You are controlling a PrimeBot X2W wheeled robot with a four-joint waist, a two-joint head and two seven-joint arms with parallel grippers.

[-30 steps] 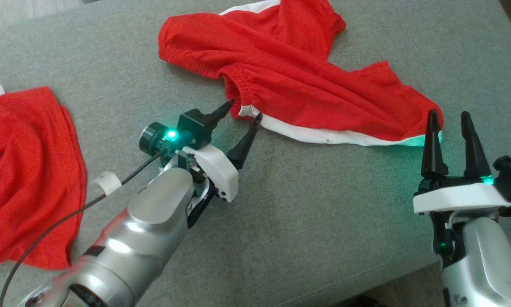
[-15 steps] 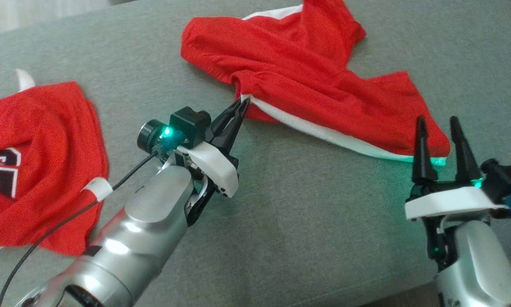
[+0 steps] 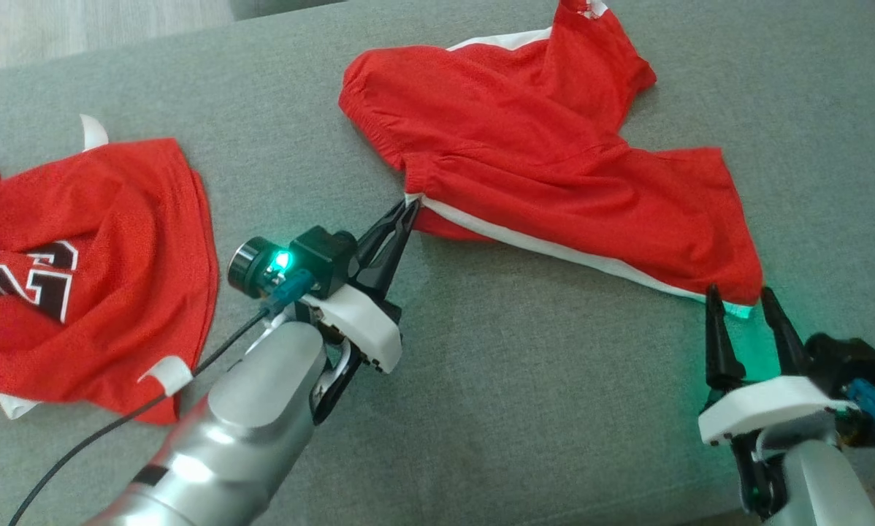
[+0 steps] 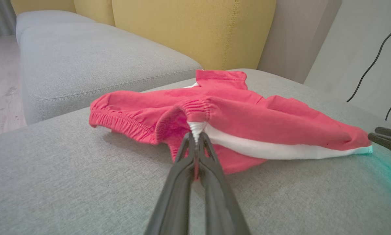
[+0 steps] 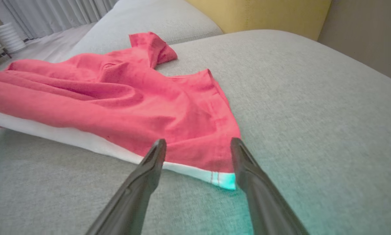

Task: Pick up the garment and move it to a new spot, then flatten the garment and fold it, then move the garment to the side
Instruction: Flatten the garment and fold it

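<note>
Head view, L to R, everything placed vs the red shorts (image 3: pixel 554 168). Shorts lie crumpled and partly spread on the grey cushion (image 3: pixel 518 394), toward its far side. Their white stripe (image 3: pixel 554 252) runs along the near edge.

Far left of the shorts, well apart: red jersey (image 3: pixel 94 270), black-and-white number showing, rumpled on the same cushion.

At the shorts' left near corner: left gripper (image 3: pixel 408 208). Its arm comes in from lower left w/ a black cable (image 3: pixel 101 431) trailing off the wrist. Jaws closed tight, pinching the fabric where the elastic waistband (image 4: pixel 197 109) meets the white stripe. Left wrist view agrees: both fingers pressed together w/ a nub of white cloth between the tips. Rest of the shorts spreads out behind them. Beyond the shorts in that view: yellow backrest (image 4: pixel 189 29).

At the shorts' right near corner: right gripper (image 3: pixel 737 299), fingers pointing up toward the hem. Jaws wide apart, holding nothing. Right wrist view: the hem corner, w/ the end of the white stripe, sits between the two fingertips. One tip overlaps the red cloth, the other is just beside the corner's edge. Whether either tip touches the fabric, can't tell. Green glow (image 3: pixel 744 343) on the cushion just below that corner.
</note>
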